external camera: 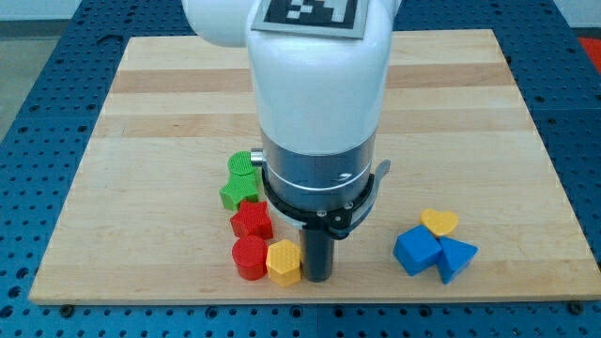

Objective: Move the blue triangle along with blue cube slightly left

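The straight dark rod is seen descending from the white and grey arm housing near the middle of the view's bottom, and my tip (318,280) is placed on the pale wooden board (150,103), bare and holding nothing, as a rod with nothing to open or close. It stands just beside the yellow hexagonal plastic block (284,262), on that block's right in the view; whether the two are touching cannot be told. The task's things are found well apart from the tip, toward the view's right at about the same level: the blue plastic cube (417,251) and, touching its right side, the blue plastic triangle (456,258), so that the pair's long axis runs roughly left to right across the view. A yellow heart-shaped block (439,222) rests against the pair from the view's top. The deciding relation is this: the tip lies on the left of the pair, whereas a leftward push is judged to require contact from the triangle's far right side, the cube being carried ahead of it. A detour round the pair is therefore thought necessary, probably by the view's bottom, away from the heart. A red cylinder-like block (250,257), a red star-like block (253,221) and a green block (240,180) are grouped left of the tip and are not concerned.
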`<action>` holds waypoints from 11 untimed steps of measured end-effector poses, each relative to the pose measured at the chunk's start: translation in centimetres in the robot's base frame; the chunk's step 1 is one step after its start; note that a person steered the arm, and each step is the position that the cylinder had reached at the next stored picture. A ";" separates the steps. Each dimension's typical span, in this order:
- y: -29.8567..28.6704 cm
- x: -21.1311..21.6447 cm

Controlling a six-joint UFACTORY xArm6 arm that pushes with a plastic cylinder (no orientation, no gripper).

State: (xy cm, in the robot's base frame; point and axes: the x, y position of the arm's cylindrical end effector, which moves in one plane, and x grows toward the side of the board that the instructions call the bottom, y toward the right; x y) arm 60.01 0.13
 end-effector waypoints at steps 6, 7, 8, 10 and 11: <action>16.0 -10.3; 23.4 -10.3; 26.4 -10.2; 25.3 -4.4; 22.6 -1.7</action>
State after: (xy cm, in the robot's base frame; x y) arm 58.35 22.77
